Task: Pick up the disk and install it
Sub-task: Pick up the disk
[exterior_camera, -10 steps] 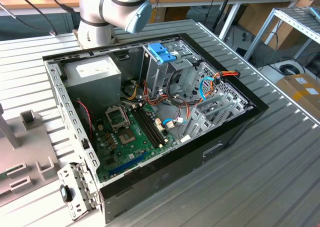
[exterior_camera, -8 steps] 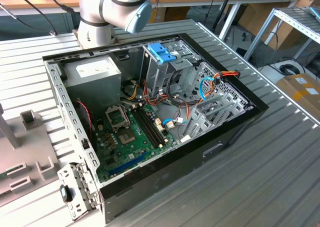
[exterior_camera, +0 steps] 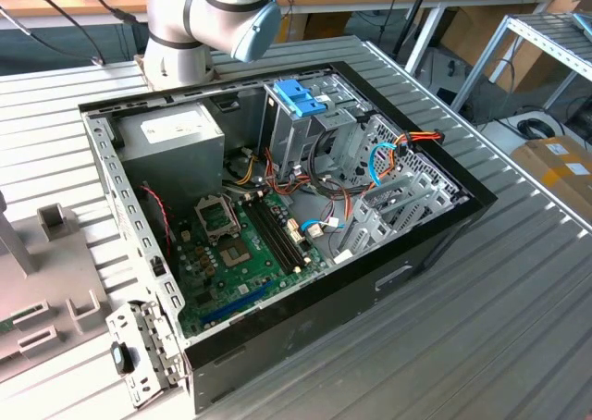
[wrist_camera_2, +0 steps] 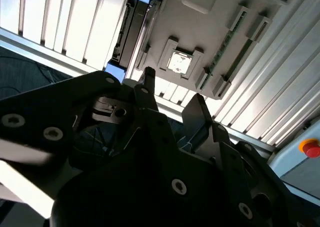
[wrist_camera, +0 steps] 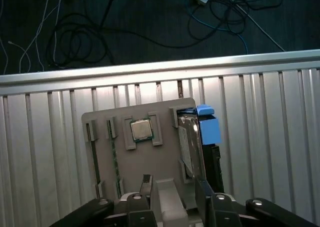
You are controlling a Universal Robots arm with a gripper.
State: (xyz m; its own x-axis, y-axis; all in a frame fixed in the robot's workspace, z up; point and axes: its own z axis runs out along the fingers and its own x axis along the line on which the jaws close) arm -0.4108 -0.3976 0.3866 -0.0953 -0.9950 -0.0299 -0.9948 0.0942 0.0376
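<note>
The disk [wrist_camera: 189, 137] stands on edge in a slot of a grey holder tray [wrist_camera: 150, 159], its silver face edged by a blue carrier frame [wrist_camera: 208, 129]. In the second wrist view the disk [wrist_camera_2: 131, 31] shows as a dark slab with blue ends. My gripper [wrist_camera: 172, 184] hovers above the tray with its black fingers [wrist_camera: 145, 181] apart and nothing between them. The same open gripper [wrist_camera_2: 172, 92] points at the tray, off to one side of the disk and clear of it. The open computer case [exterior_camera: 435, 244] holds a metal drive cage [exterior_camera: 301, 129] topped by a blue clip.
The tray also carries a processor chip [wrist_camera: 141, 130] and memory sticks [wrist_camera: 114, 157]. In the exterior view the tray [exterior_camera: 51, 286] lies at the left of the case on a ribbed metal table [exterior_camera: 499, 327]. A grey power-supply box [exterior_camera: 171, 135], motherboard [exterior_camera: 245, 253] and loose cables [exterior_camera: 384, 156] crowd the case.
</note>
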